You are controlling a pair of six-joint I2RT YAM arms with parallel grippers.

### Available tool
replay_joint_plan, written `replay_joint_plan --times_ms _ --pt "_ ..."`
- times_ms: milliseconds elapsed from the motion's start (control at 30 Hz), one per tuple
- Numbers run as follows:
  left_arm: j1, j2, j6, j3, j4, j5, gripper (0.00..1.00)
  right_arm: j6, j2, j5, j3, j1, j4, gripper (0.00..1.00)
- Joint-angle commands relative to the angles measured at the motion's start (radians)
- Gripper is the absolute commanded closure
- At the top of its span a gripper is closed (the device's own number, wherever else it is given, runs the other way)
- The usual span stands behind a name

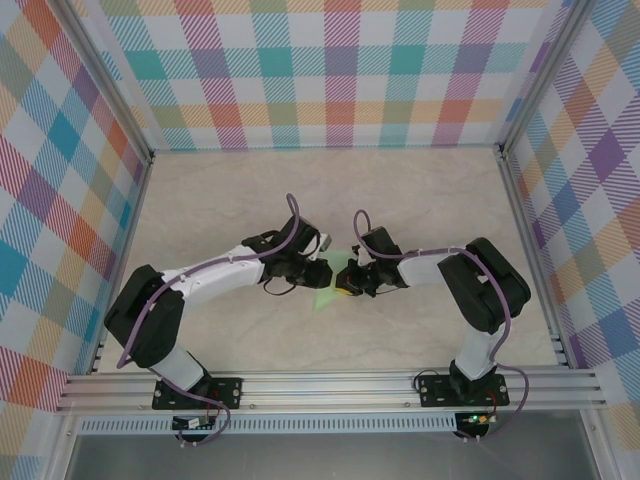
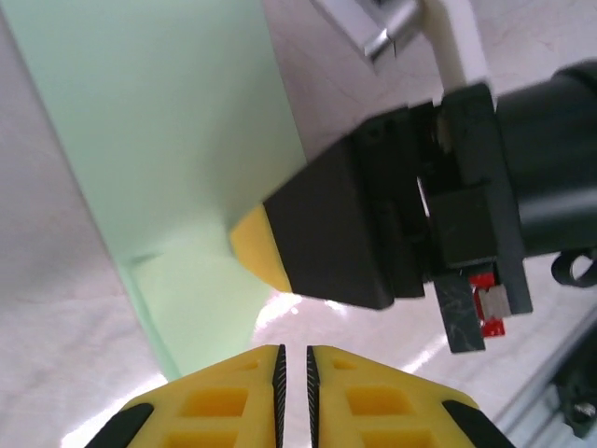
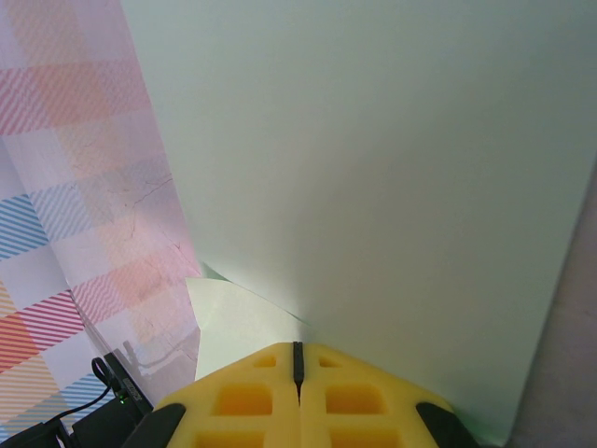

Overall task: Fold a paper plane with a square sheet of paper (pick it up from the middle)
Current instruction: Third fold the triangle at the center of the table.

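The sheet of paper point(image 1: 328, 293) is pale mint green and lies partly hidden between the two grippers at the table's middle. In the left wrist view the paper point(image 2: 159, 140) runs as a long creased band up the left side. My right gripper point(image 1: 347, 283) is shut on its edge; its yellow fingertip point(image 2: 254, 245) meets the paper there. From the right gripper point(image 3: 298, 353) the paper point(image 3: 373, 168) rises and spreads wide, with a small lighter flap at the left of the tips. My left gripper point(image 1: 320, 272) hovers close by, its jaws point(image 2: 294, 359) a narrow slit apart with only bare table between them.
Plaid walls point(image 1: 340, 70) enclose the beige table point(image 1: 330, 190) on three sides. An aluminium rail point(image 1: 330, 385) with both arm bases runs along the near edge. The two wrists stand almost touching over the paper.
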Motion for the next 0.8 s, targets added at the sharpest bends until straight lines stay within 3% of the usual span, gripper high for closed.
replay_joint_plan --times_ms 0,367,767 --pt "0.008 0.014 -0.105 -0.046 0.071 0.114 0.84 -0.009 0.024 0.065 -0.006 0.000 -0.048 0.97" --pt "0.007 0.156 -0.106 -0.021 0.080 0.193 0.85 -0.006 0.036 0.061 -0.004 0.000 -0.047 0.97" --pt "0.009 0.201 -0.057 -0.006 0.021 0.088 0.88 -0.015 0.043 0.059 0.002 0.000 -0.061 0.96"
